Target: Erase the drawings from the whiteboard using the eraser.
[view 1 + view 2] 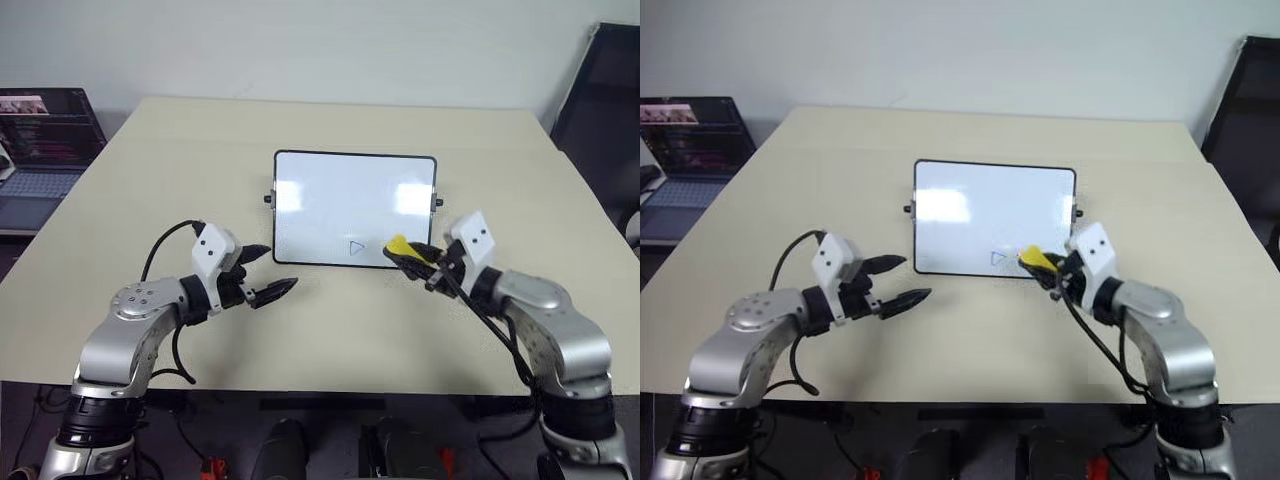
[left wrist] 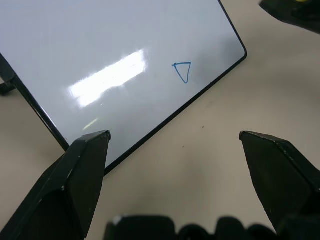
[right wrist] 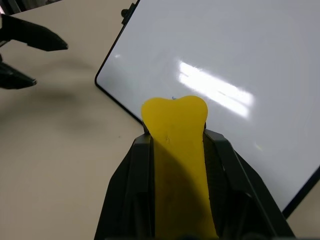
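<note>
**Ana:** Nearest the head camera are the two arms. The left gripper (image 1: 272, 272) hovers over the table (image 1: 330, 340) with its black fingers spread wide and nothing between them. The right gripper (image 1: 412, 258) is clamped on the eraser (image 1: 399, 246), whose yellow end sticks out past the fingertips.

**Ben:** And where is the whiteboard (image 1: 330, 190)?

**Ana:** It stands tilted back at the middle of the table, long side running left to right. Of the drawings, I see one small blue triangle (image 1: 356, 247) near the board's near edge, right of centre. The rest of the surface looks clean.

**Ben:** So which way does the triangle lie from the eraser?

**Ana:** Just beside the yellow tip, toward the robot's left. The eraser's long axis points forward and left, close to in line with the mark. I would judge a short push leftward along the near edge meets it. Whether the eraser touches the board, I cannot tell.

**Ben:** Which arm is nearer?

**Ana:** The right, plainly. The left gripper sits off the board's near left corner, well apart from the triangle.

**Ben:** Any writing or labels?

**Ana:** None readable. The laptop (image 1: 40, 150) at the far left shows text too small to make out.
</note>
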